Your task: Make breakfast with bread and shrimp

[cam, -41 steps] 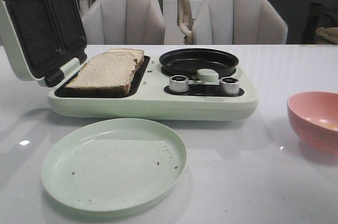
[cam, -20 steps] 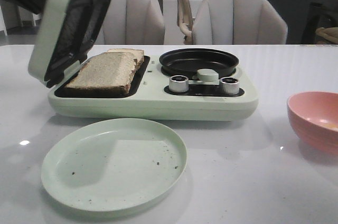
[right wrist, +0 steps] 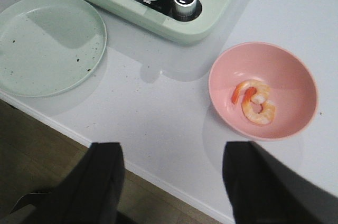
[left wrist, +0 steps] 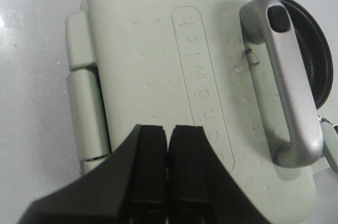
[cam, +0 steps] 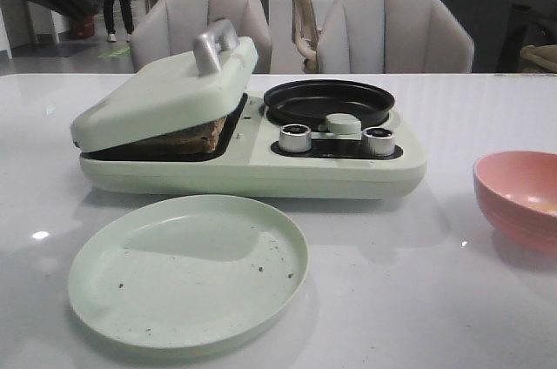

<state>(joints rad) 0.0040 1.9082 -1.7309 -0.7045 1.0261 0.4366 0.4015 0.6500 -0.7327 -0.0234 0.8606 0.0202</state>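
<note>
- Landmark: pale green breakfast maker on the white table.
- Maker's lid is tilted down over the sandwich bay, not fully shut; the gap is wider on the side facing the black round pan.
- Bread sits in the bay under the lid; only its crust edge shows through the gap. Can't tell the slice count from here.
- Silver handle sits on the lid's edge nearest the pan; embossed lettering runs down the lid's middle.
- Two silver knobs on the maker's front, below the pan.
- Left gripper hovers above the lid, pads close together but not fully shut. Contact with the lid is unclear.
- Right gripper is spread wide, holding nothing, off the table's front edge, well apart from the maker.
- Shrimp lies in the pink bowl, to the right of the maker. Looks like two curled pieces touching.
- Pale green plate lies in front of the maker, bare apart from dark crumbs.
</note>
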